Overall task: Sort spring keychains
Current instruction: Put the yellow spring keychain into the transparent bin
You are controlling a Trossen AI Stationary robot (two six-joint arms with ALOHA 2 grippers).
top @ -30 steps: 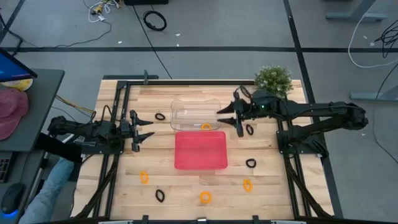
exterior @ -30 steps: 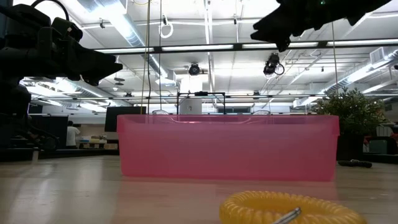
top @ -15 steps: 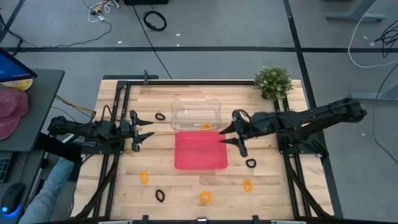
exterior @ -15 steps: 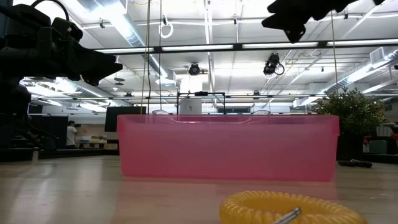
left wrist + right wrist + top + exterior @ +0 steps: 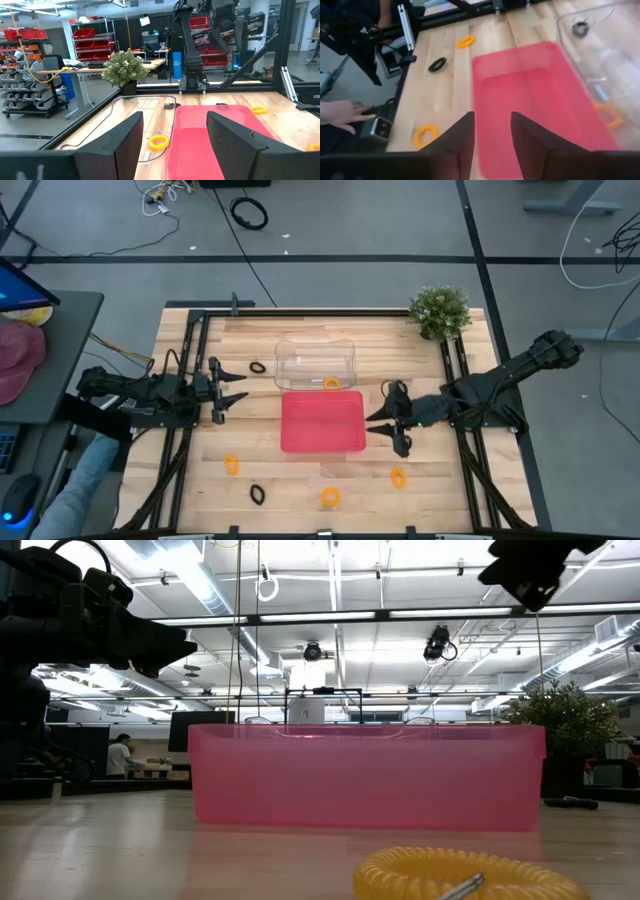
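Right claw (image 5: pixel 385 430) beside red tray (image 5: pixel 322 423)

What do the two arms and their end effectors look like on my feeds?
Both arms are matte black, jointed and slim. The left end effector and right end effector each carry two tapered black fingers, broad and flat seen from the wrists. Some loose cables are visible.

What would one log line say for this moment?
right pincer: open, beside red tray | left pincer: open, waiting | clear bin: one orange keychain

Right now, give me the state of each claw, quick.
Left claw: open, empty, waiting left of the red tray.
Right claw: open, empty, just right of the red tray.
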